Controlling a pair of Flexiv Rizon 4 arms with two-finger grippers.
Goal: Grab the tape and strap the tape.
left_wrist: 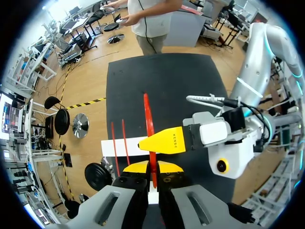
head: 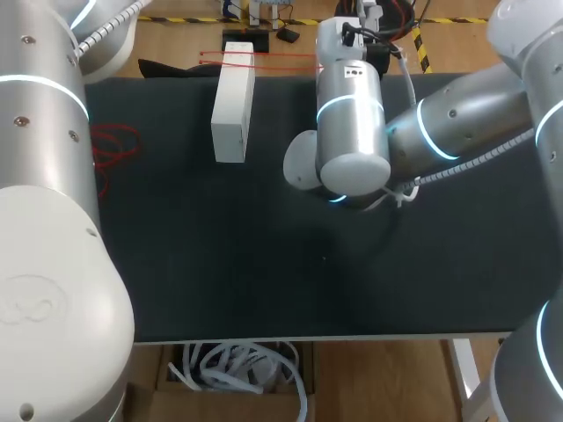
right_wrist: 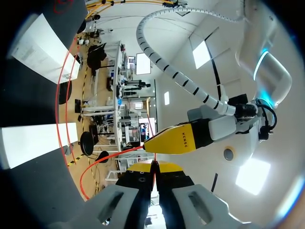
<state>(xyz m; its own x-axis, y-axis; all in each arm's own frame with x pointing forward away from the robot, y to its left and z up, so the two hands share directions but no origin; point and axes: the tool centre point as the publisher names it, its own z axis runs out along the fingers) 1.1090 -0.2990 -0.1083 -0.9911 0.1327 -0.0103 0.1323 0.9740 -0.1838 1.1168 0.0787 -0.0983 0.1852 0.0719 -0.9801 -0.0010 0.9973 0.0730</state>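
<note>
From above, the right arm's silver wrist (head: 352, 132) hides the right gripper (right_wrist: 152, 167), and the left arm (head: 44, 176) is cut off by the edge before its fingers. At the left gripper (left_wrist: 152, 168) the thin red strap (left_wrist: 148, 119) vanishes between the yellow tips; just ahead, the other arm's yellow finger (left_wrist: 164, 140) covers part of the long white rectangular box (left_wrist: 107, 148)
</note>
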